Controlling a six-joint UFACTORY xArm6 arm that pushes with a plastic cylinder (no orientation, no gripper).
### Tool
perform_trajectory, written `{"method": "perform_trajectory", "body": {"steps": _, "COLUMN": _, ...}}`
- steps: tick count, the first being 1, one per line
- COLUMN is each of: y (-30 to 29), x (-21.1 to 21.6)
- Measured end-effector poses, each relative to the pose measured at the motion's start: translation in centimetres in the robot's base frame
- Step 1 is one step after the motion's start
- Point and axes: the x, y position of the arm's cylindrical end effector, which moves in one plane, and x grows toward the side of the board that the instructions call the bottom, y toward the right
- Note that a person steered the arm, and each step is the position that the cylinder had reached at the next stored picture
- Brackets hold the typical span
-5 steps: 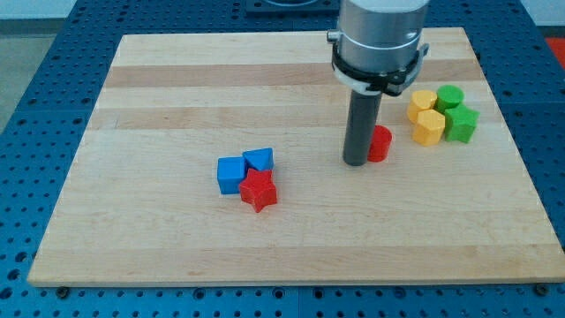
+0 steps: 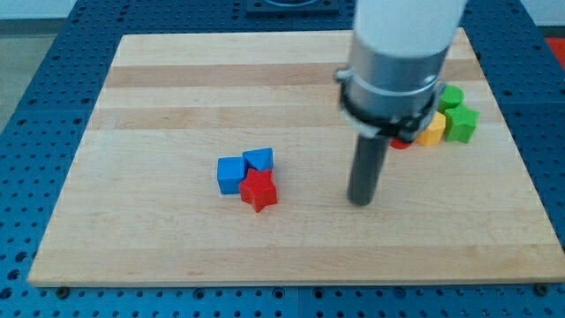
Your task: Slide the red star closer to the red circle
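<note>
The arm carries no claw; it ends in a dark rod with nothing held, and my tip (image 2: 360,202) rests on the bench (image 2: 177,97) slightly right of frame centre.

The red star (image 2: 259,190) lies left of centre, well apart from the tip, to the tip's left and at nearly the same height in the frame. Two blue blocks adjoin the star. A blue cube-like block (image 2: 230,174) sits against its upper left side. A second blue block (image 2: 259,160), wedge-like in outline, sits directly above the star and appears to touch it. Only the cube-like block stands on the far side of the star from the tip, and bare wood lies between the star and the tip.

The red circle (image 2: 403,141) is almost wholly covered by the arm's grey body in the upper right; only a small red edge shows below the collar. A yellow block (image 2: 432,129) lies just beside that edge, with two green blocks (image 2: 459,123) (image 2: 451,95) further right. Their shapes cannot be made out fully. This cluster lies well apart from the star, toward the upper right of the frame.
</note>
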Motion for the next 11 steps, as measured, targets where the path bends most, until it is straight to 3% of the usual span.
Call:
{"method": "perform_trajectory", "body": {"steps": 1, "y": -5.6, "x": 3.7}}
{"method": "perform_trajectory", "body": {"steps": 2, "y": -10.7, "x": 4.7}}
{"method": "perform_trajectory", "body": {"steps": 3, "y": -12.2, "x": 2.1}}
{"method": "perform_trajectory", "body": {"steps": 5, "y": -11.9, "x": -2.4}}
{"method": "perform_trajectory", "body": {"steps": 8, "y": -4.6, "x": -8.6}}
{"method": "perform_trajectory", "body": {"steps": 11, "y": -3.6, "x": -14.4}}
